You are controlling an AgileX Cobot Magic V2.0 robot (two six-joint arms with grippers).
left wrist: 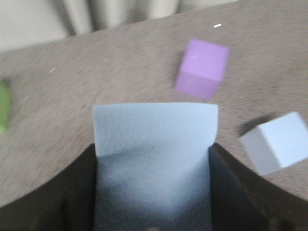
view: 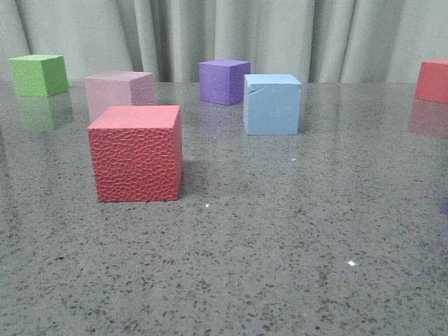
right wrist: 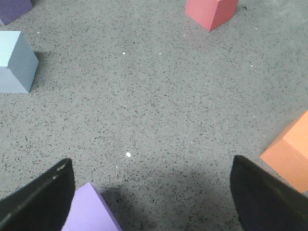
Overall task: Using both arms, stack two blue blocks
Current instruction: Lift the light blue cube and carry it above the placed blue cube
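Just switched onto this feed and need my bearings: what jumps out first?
In the front view, a large red block sits nearest the camera, left of centre, with a pale blue block with a cracked top edge behind it to the right. The left gripper clamps a second blue block between its fingers, while the right gripper hangs open over bare table.

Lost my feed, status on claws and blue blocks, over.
Left claw shut on one blue block. Right claw open, empty above the table. Second blue block on table, purple cube behind it.
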